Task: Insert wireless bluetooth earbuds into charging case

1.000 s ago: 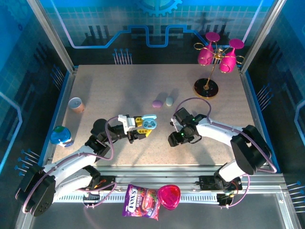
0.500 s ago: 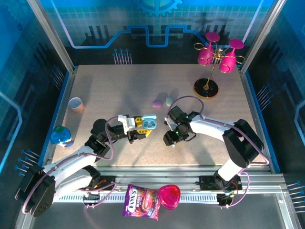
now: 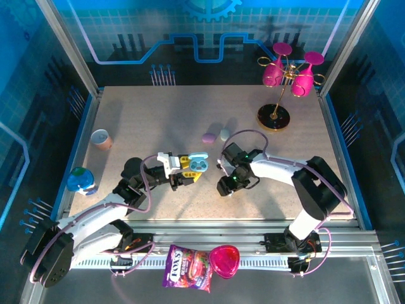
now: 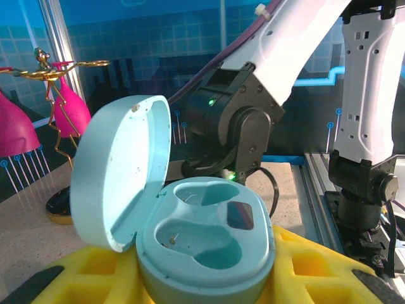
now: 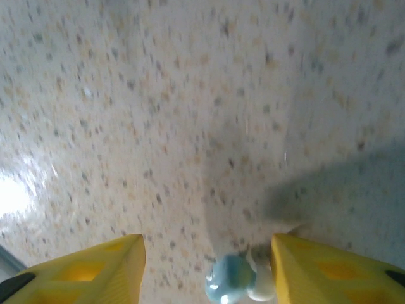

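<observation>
- Right wrist view has the right jaws part open and low over the speckled table (image 5: 190, 95), gripping nothing. Their yellow pads (image 5: 82, 269) stand at either side of the picture.
- A light blue earbud (image 5: 231, 286) lies on the table in the gap between those pads, off centre. It sits close to the pad at the right of the picture and well apart from the other. The picture is too blurred for us to tell whether it touches the near pad.
- We judge the earbud very light, hard and smooth, so it would likely skid or flip if one pad reached it first.
- We would centre the right jaws on it, then close gently across its rounded body, not its thin stem.
- The left jaws are clenched on the open case (image 4: 202, 240), which sits between their yellow pads. Its lid (image 4: 120, 171) is hinged back, and both wells face up and look empty.
- From the top view, the case (image 3: 197, 163) is just beside the right jaws on their left, near but not touching.
- We reckon the carry across to the case is short, and the hard part is lining the stem up with a well.
- Two closed cases, one purple (image 3: 208, 137) and one grey (image 3: 224, 133), lie on the table beyond the right jaws.
</observation>
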Controlling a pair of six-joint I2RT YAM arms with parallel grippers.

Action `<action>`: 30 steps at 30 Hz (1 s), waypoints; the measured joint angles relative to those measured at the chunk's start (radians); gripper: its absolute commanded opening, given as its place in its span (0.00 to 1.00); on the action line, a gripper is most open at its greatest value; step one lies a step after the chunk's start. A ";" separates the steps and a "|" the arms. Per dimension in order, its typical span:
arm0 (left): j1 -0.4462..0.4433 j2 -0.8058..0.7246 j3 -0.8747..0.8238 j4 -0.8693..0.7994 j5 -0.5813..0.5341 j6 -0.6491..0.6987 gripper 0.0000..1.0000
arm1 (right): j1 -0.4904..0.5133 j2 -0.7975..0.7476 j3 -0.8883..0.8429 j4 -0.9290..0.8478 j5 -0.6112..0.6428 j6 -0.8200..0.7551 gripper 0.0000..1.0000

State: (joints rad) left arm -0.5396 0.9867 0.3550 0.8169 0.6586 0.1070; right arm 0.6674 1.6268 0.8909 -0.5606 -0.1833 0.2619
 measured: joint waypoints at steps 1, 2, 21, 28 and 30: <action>0.000 0.004 0.000 0.000 0.000 0.000 0.19 | 0.000 -0.018 -0.016 -0.004 -0.006 0.000 0.53; 0.000 0.008 0.000 0.000 0.000 0.000 0.19 | 0.000 -0.033 -0.030 -0.010 -0.013 0.002 0.53; 0.000 0.012 0.000 0.010 0.000 -0.003 0.19 | -0.064 -0.060 -0.059 0.027 -0.099 0.001 0.52; 0.000 -0.008 0.000 -0.007 0.000 -0.002 0.19 | -0.085 -0.001 -0.046 0.059 -0.154 -0.036 0.48; 0.000 -0.008 0.000 -0.012 0.000 -0.002 0.19 | -0.086 -0.002 -0.052 0.073 -0.171 -0.036 0.47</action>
State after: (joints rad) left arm -0.5396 0.9787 0.3550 0.8051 0.6582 0.1051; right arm 0.5812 1.6253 0.8387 -0.4877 -0.3538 0.2256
